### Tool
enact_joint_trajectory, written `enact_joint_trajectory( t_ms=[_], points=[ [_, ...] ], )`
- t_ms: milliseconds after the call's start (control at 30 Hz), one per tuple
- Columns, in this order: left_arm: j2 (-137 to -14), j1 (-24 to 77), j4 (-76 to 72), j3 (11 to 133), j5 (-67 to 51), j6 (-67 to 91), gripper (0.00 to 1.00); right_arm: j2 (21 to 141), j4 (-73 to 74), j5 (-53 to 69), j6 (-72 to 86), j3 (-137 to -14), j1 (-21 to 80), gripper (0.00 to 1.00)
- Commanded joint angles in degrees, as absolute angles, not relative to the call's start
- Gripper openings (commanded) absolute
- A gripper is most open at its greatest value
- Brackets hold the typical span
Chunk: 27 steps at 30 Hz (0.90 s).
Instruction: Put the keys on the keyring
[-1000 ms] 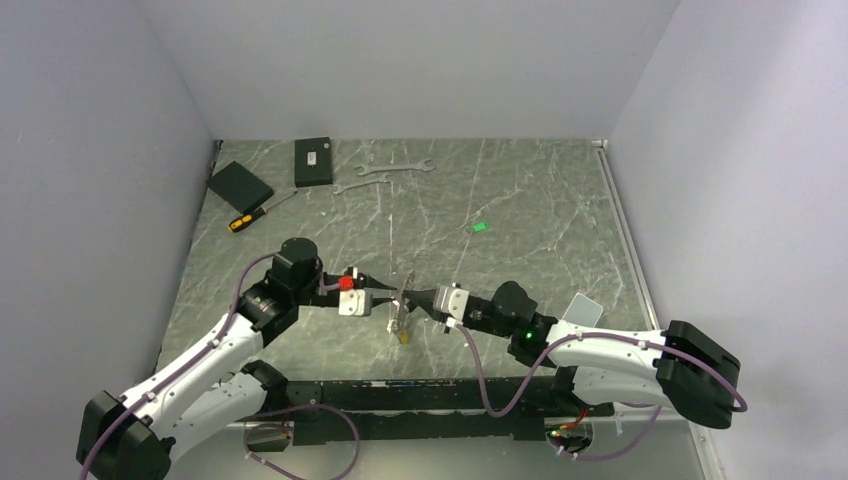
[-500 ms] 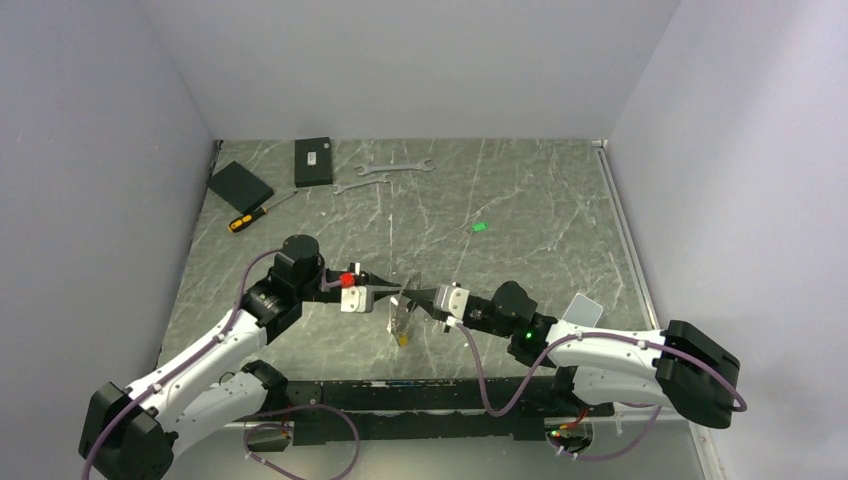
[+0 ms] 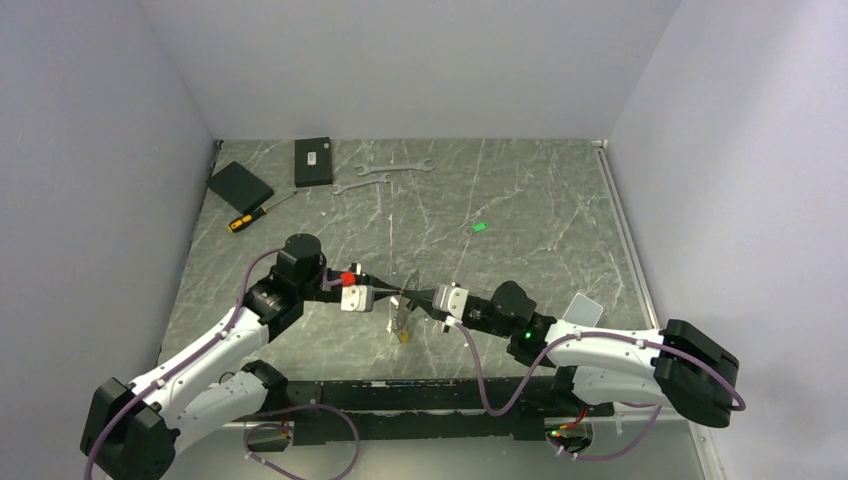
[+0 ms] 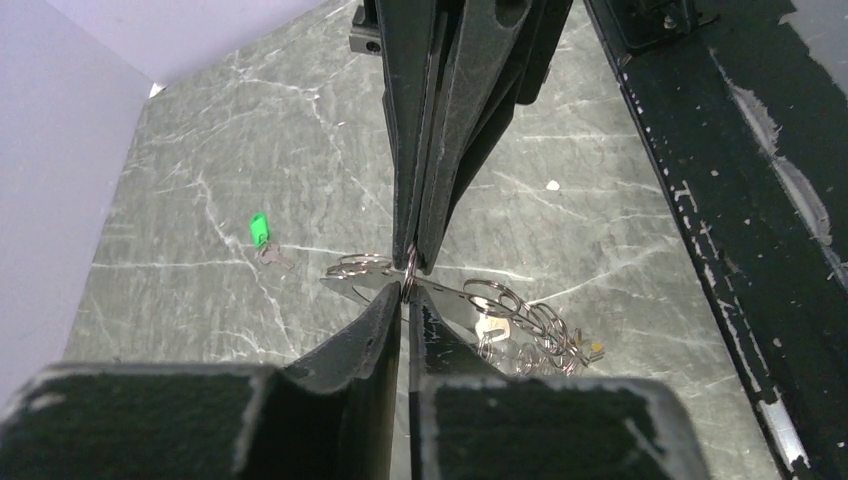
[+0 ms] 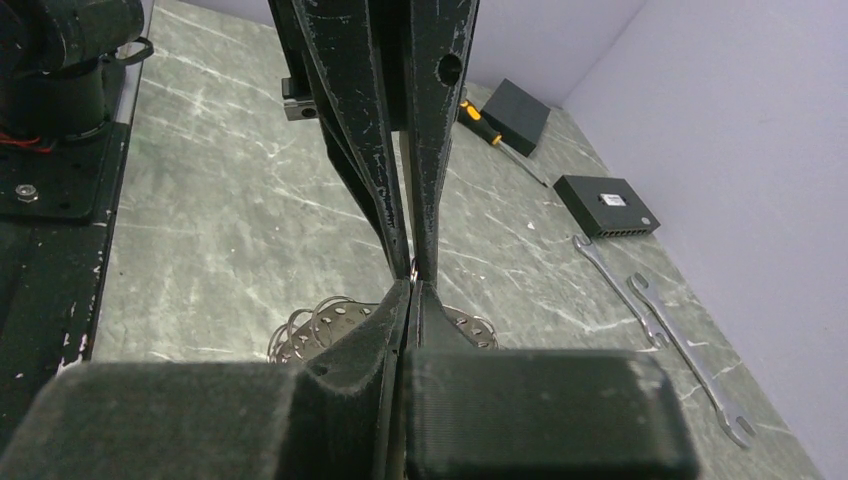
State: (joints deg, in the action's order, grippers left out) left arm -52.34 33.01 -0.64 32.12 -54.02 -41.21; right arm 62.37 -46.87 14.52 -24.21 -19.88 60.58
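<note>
The keyring [image 3: 402, 318], a metal plate carrying several wire rings [image 4: 500, 300], hangs well above the table between both arms. My left gripper [image 3: 397, 293] and right gripper [image 3: 416, 294] meet tip to tip over it. In the left wrist view my left gripper [image 4: 405, 290] is shut on one thin ring at its tips. In the right wrist view my right gripper [image 5: 412, 285] is shut on the same ring, with the plate [image 5: 320, 322] below. The keys [image 3: 479, 227] lie apart on the table with their green tag [image 4: 259, 228].
Two silver wrenches [image 3: 397, 167] [image 5: 690, 360], a black box [image 3: 313, 161], a black block [image 3: 239, 184] and a yellow-handled screwdriver [image 3: 250, 216] lie at the back left. A pale card [image 3: 583, 309] sits by the right arm. A black rail [image 3: 400, 395] runs along the near edge.
My left gripper has moved slightly right and its jaws have closed onto the ring. The right gripper has stayed shut in place.
</note>
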Motion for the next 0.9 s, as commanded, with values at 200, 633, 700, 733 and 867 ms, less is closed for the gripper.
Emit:
enact_joint_trajectory(
  t_ms=[200,633,700,733,867],
  points=[
    [-51.84,32.87,-5.11,32.58,-57.21,-39.53,0.19,62.71,-51.07,15.97,-23.29,-21.62,60.82,0.0],
    [-52.86,32.82,-1.53,33.04,-54.76,-40.41,0.27,61.26,-52.16,14.94,-23.38,-20.91,60.82,0.0],
    [-53.06,32.86,-1.6,33.13,-54.93,-40.45,0.27,61.26,-52.06,15.07,-23.34,-20.97,60.79,0.0],
    [-53.13,32.87,-1.88,33.13,-55.24,-40.39,0.26,61.26,-52.1,15.23,-23.3,-21.0,60.88,0.0],
    [-53.51,32.87,-2.43,33.34,-55.95,-39.59,0.22,61.36,-52.16,15.3,-23.2,-21.05,60.89,0.0]
  ],
)
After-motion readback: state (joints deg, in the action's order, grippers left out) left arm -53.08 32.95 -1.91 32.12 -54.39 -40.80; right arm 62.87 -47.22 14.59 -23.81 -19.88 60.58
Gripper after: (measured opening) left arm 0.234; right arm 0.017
